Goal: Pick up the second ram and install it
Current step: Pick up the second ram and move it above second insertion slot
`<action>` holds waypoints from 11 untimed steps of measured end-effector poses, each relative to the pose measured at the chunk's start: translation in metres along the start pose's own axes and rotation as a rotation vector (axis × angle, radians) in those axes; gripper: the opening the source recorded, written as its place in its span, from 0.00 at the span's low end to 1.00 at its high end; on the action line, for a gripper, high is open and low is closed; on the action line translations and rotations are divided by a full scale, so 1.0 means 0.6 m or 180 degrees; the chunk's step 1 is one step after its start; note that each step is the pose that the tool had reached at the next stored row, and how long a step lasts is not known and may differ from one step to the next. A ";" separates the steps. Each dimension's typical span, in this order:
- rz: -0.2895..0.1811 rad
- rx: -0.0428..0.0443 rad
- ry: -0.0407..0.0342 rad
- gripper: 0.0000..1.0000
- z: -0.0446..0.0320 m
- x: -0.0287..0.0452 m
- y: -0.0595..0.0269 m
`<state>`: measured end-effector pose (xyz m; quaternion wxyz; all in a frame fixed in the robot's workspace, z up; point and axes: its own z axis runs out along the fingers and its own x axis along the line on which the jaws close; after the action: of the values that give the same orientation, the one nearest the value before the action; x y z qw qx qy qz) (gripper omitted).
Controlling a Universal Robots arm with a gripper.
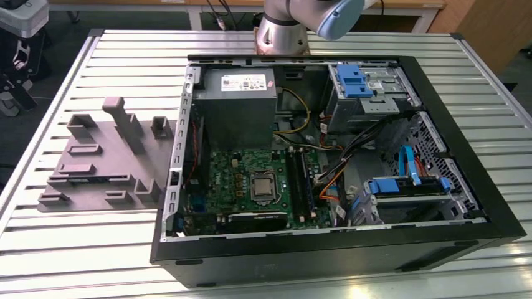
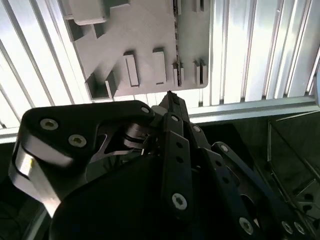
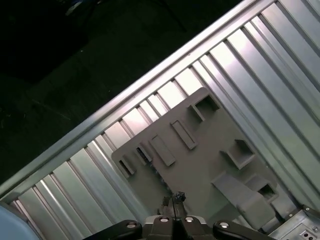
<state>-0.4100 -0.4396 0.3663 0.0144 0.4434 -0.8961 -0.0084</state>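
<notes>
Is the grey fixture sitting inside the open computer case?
No, in the exterior view the grey fixture lies on the slatted table, outside the computer case, on the exterior view's left.

Cut off at edges
The arm (image 1: 287, 28) is cropped in the exterior view, the gripper (image 2: 171, 97) and fixture plate (image 2: 145, 30) in the second wrist view

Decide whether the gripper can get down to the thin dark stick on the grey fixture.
Probably yes: the gripper hangs over the grey fixture, with nothing between it and the second ram standing on edge there.
</notes>
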 end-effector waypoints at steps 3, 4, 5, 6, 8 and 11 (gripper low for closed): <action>-0.0121 0.0004 0.0003 0.11 0.000 0.000 0.000; -0.0162 0.0006 0.0004 0.11 0.000 0.000 0.000; -0.0203 0.0007 0.0006 0.11 0.000 0.000 0.000; -0.0247 0.0008 0.0007 0.11 0.000 0.000 0.000; -0.0345 0.0010 0.0009 0.11 0.001 0.000 0.000; -0.0493 0.0013 0.0014 0.11 0.001 0.000 0.000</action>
<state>-0.4101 -0.4396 0.3658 0.0148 0.5115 -0.8591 -0.0067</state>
